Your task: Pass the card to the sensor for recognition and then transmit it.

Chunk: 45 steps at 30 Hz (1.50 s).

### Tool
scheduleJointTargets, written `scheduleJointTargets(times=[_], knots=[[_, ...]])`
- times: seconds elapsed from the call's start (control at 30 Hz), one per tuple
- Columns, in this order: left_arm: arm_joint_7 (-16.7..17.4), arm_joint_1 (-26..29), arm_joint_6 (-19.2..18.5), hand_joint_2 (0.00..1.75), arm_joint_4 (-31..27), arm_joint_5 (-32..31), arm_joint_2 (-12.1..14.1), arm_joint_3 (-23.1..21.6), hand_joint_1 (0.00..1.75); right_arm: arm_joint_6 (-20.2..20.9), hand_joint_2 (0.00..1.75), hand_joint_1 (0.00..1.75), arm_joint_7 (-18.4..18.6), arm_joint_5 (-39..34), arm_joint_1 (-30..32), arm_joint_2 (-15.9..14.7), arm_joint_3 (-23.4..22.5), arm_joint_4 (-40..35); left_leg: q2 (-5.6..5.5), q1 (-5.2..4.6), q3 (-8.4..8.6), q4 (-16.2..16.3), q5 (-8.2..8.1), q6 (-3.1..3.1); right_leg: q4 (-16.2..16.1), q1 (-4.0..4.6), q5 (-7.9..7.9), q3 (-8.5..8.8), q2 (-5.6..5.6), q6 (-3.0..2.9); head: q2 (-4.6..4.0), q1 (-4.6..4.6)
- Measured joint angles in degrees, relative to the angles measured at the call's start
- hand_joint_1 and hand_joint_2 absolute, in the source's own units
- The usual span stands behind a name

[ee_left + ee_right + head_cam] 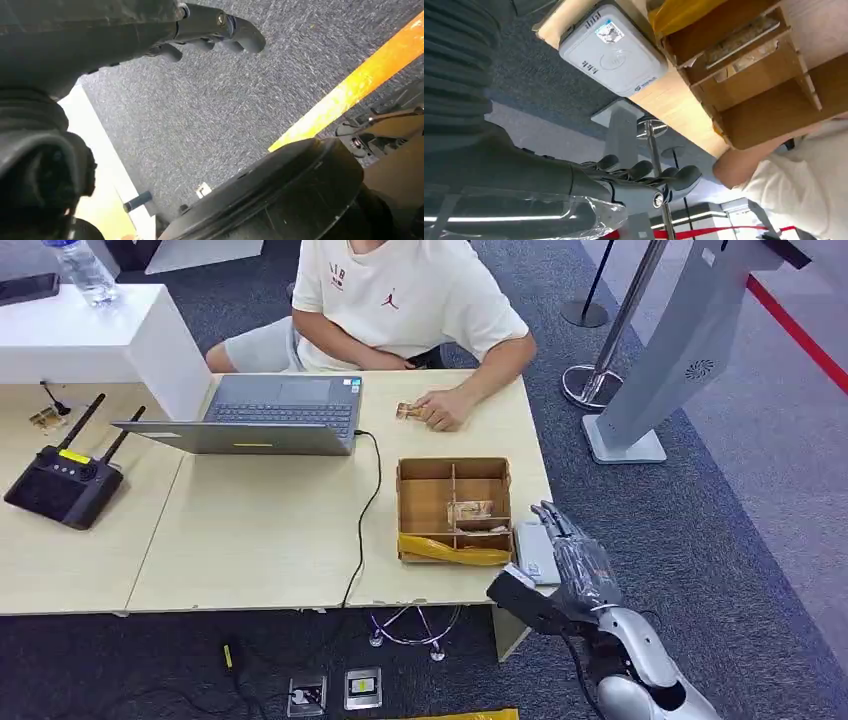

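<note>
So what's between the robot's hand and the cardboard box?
In the head view, the grey card sensor lies flat on the table edge between the right hand and the cardboard box. The right wrist view shows the sensor beside the box too.

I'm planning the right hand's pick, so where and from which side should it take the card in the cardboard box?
Grip the card's long edges, coming from above. It lies roughly flat in a compartment of the cardboard box, its face visible from above. The right hand hovers beside the box, over the reader.
</note>
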Motion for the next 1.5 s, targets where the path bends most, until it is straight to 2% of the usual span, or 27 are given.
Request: scheduleJointTargets(times=[0.3,0.57,0.7,1.0,1.2,1.5], knots=[[0.79,-0.21,0.00,0.00,0.00,0.48,0.09,0.00,0.00,-0.35,1.75,0.00,0.61,5.64,-0.83,2.84,2.88,4.33,-0.04,0.02,-0.03,0.00,0.00,0.00,0.00,0.01,-0.01,-0.01,-0.02,-0.01,0.00,0.00],[0.81,-0.22,0.00,0.00,0.11,0.66,0.13,-0.09,0.00,-0.79,1.75,0.00,2.62,15.04,-2.69,4.63,5.04,7.78,-0.03,0.02,-0.03,0.00,0.00,0.00,0.00,0.02,-0.01,-0.01,-0.01,-0.01,0.00,0.02],[0.89,-0.29,0.00,0.00,0.15,1.07,0.13,-0.15,0.00,-2.01,1.75,0.00,2.25,18.14,-3.67,5.84,6.05,10.34,-0.05,0.03,-0.04,0.00,0.00,0.00,0.01,0.03,-0.01,-0.01,-0.02,-0.01,0.00,0.00],[0.89,-0.22,0.00,0.00,0.33,2.12,0.15,-0.22,0.00,-5.70,1.75,0.00,1.38,18.47,-6.50,8.98,7.91,16.13,-0.06,0.04,-0.06,0.00,0.01,-0.01,0.02,0.04,-0.01,-0.01,-0.01,-0.01,0.00,0.02],[0.54,-0.25,0.00,0.00,0.42,2.89,0.13,-0.22,0.00,-9.83,1.75,0.00,1.18,17.31,-9.22,11.08,9.07,21.02,-0.07,0.04,-0.05,0.00,0.02,-0.02,0.01,0.04,-0.01,-0.01,-0.01,-0.01,0.00,0.02],[-0.05,-0.21,0.00,0.00,0.79,3.65,0.22,-0.22,0.00,-13.86,1.75,0.00,0.92,17.20,-11.31,13.09,10.47,27.06,-0.08,0.04,-0.07,0.00,0.02,-0.03,0.02,0.04,-0.01,-0.02,-0.02,-0.01,0.00,0.02]])
